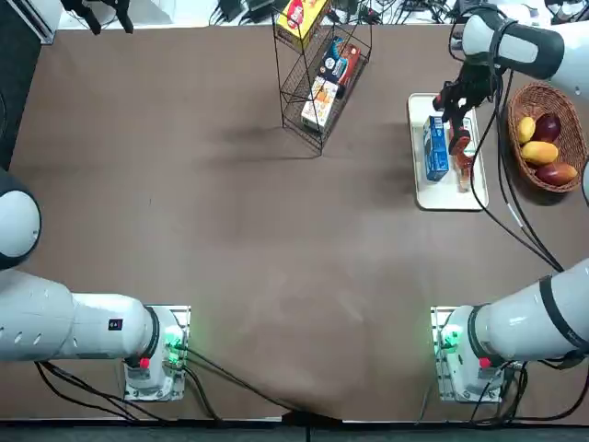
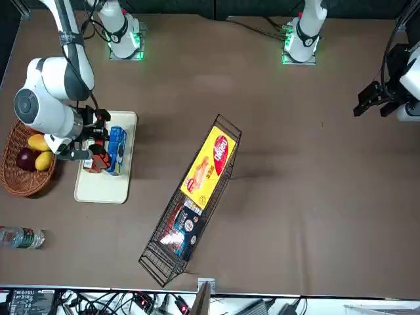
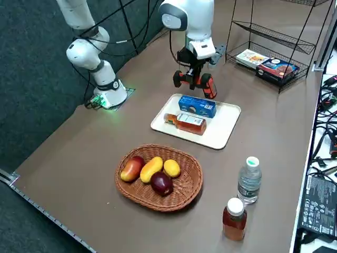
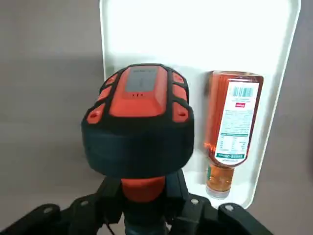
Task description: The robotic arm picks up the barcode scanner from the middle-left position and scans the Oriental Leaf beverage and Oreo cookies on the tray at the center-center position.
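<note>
The barcode scanner (image 4: 139, 122) fills the wrist view, closest to the camera, so you already have it: the right end effector (image 3: 194, 79) is clenched on its handle, and its orange-and-black head hangs over the tray (image 4: 195, 29).

Begin from the biggest thing. The brown tabletop (image 1: 230, 258) is wide and free around the work place, so the robotic arm (image 1: 515, 46) has room to turn the wrist. Near it, on the robot's right, stands the wicker basket (image 1: 575, 138) with fruit; I think a wide swing to that side could hit it, so keep your moves short and over the tray.

On the tray the Oriental Leaf beverage (image 4: 230, 132) lies on its side with the white barcode label facing up, just beside the scanner head in the wrist view. You should tilt the scanner window toward that label and keep it above, not touching the bottle.

The Oreo cookies (image 3: 197, 106) lie next to the bottle. In the wrist view the scanner hides them, so you must shift sideways for them.
</note>
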Robot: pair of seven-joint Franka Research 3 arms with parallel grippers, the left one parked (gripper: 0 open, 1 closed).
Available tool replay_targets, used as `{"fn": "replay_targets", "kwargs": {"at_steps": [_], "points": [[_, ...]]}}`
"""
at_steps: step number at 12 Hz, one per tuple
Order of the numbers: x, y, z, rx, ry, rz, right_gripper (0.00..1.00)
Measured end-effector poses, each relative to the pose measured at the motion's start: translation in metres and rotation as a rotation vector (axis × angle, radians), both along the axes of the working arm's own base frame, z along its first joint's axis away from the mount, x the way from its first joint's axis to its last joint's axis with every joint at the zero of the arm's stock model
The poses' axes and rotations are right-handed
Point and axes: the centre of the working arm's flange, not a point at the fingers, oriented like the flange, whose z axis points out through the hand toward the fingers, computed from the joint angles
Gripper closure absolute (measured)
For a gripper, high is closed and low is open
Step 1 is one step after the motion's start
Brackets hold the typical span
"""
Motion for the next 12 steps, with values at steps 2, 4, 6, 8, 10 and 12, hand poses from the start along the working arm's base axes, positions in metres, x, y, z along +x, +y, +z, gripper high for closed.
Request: {"fn": "replay_targets", "kwargs": {"at_steps": [2, 4, 6, 8, 10, 12], "points": [[0.001, -0.008, -0.011, 0.003, 0.018, 0.013, 0.58], [0.001, -0.009, -0.018, 0.003, 0.028, 0.016, 0.58], [0.003, -0.009, -0.022, 0.002, 0.023, 0.015, 0.58], [0.005, -0.010, -0.025, 0.002, 0.012, 0.013, 0.58], [0.006, -0.013, -0.029, 0.001, 0.013, 0.008, 0.58], [0.006, -0.016, -0.031, 0.001, 0.018, 0.003, 0.58]]}}
